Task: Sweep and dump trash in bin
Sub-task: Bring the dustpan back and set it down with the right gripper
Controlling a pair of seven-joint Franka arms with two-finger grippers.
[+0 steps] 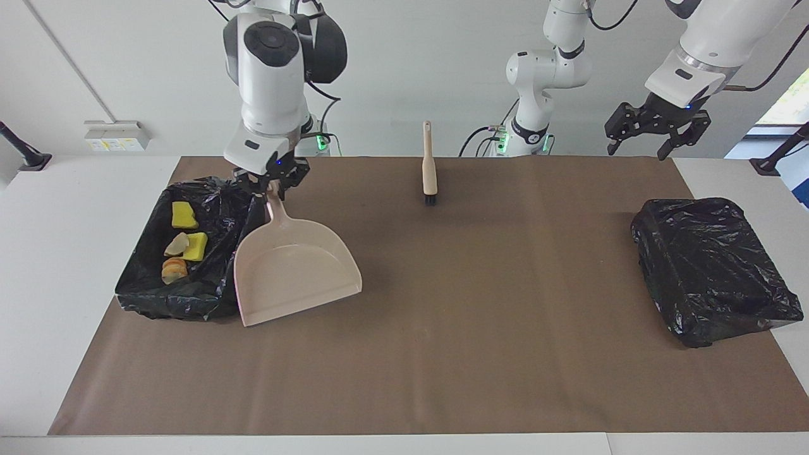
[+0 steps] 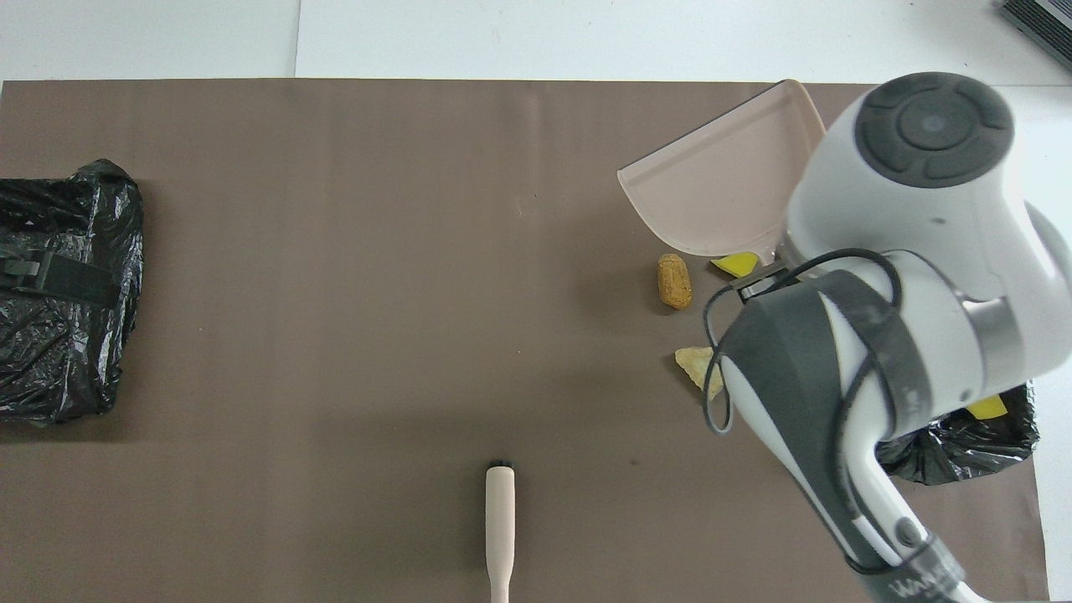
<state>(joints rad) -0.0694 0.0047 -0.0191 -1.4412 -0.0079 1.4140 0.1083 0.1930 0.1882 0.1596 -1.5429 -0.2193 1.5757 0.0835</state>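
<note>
Trash (image 1: 183, 240) in bin (image 1: 145, 297); brown mat (image 1: 442, 354); right jaws clench dustpan (image 1: 291, 268); left released.

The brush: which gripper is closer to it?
Right. The right gripper holds the dustpan beside the bin; the left gripper hangs farther from the brush, toward the covered bin.
</note>
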